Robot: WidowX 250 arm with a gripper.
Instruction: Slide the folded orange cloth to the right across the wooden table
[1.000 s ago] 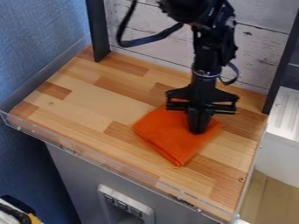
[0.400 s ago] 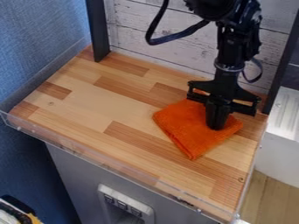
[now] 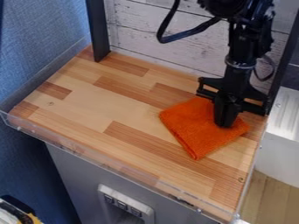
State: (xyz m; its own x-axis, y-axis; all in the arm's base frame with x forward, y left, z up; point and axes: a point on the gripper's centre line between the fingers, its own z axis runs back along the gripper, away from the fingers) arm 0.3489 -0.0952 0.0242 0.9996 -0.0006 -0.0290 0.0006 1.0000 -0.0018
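Folded orange cloth (image 3: pixel 196 131) has slid along under the closed gripper (image 3: pixel 225 124); looks soft, light imo; pinch it right underneath.

The black jaws (image 3: pixel 225 124) point down onto a folded orange cloth (image 3: pixel 201 133) on the right part of the wooden surface (image 3: pixel 93 103). Behind rises a whitish plank wall (image 3: pixel 169 33); a clear rim (image 3: pixel 105 162) edges the front, above a grey cabinet front (image 3: pixel 76 175).
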